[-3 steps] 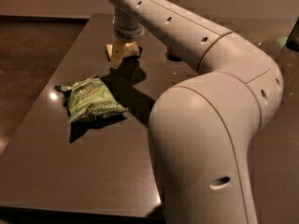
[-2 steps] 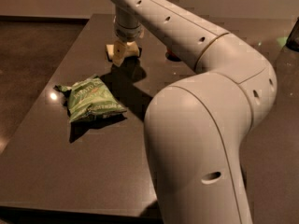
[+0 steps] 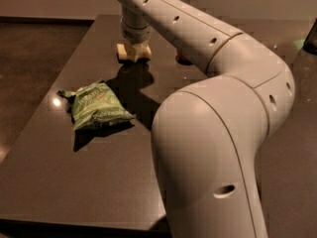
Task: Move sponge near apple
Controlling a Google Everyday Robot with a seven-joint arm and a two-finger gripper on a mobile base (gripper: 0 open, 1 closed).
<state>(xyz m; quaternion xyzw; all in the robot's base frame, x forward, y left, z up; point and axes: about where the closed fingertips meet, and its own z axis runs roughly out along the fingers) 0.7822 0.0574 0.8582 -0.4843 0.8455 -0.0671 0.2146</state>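
Closing on the soft, light sponge [image 3: 123, 52] across its middle, the gripper [image 3: 133, 50] jaws are around it at the far surface [image 3: 74, 182] end, near the apple [image 3: 183, 60]

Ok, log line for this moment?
gripper: at sponge, far end of table | apple: right of sponge, mostly behind arm | chip bag: nearer, apart

The gripper [image 3: 134, 46] is at the far end of the dark surface [image 3: 54, 182], down on the pale sponge [image 3: 123, 53]. The apple [image 3: 182, 60] shows partly behind the arm [image 3: 213, 38], near the sponge. A green chip bag [image 3: 96, 105] lies well apart.
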